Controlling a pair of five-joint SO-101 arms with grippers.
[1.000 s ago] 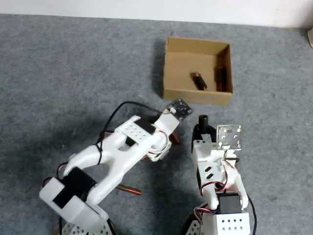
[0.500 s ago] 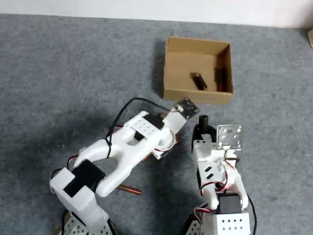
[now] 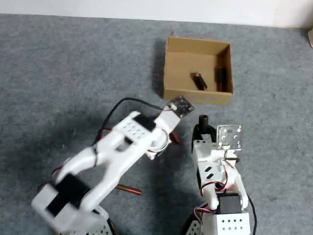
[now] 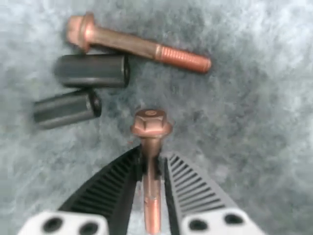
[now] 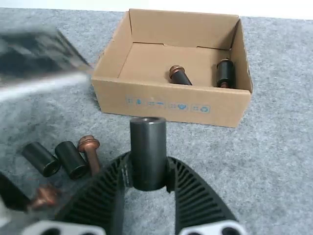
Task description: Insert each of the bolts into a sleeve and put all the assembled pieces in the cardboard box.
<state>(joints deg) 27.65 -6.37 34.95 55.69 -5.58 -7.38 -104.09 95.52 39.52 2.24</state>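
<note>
Bolt [image 4: 150,125] and sleeve [image 5: 147,139] are each held by a gripper, so the step in hand looks like joining a third pair. The left gripper [image 4: 152,164] is clamped on the copper shank with the flanged head pointing away from the wrist. It sits low over the grey mat [image 4: 254,122], on the near side of the cardboard box [image 3: 195,94]. Just to its right, the right gripper [image 5: 147,171] is closed around the black sleeve, which stands upright with its open bore facing up. Two assembled pieces [image 3: 199,81] already lie in the box. Two loose sleeves [image 4: 93,71] and a loose bolt [image 4: 137,46] lie together on the mat beside the left gripper, and another bolt [image 3: 129,189] lies nearer, to the left. The next move probably calls for turning the left wrist so the threaded end, not the head, lines up with the bore before sliding it in.
</note>
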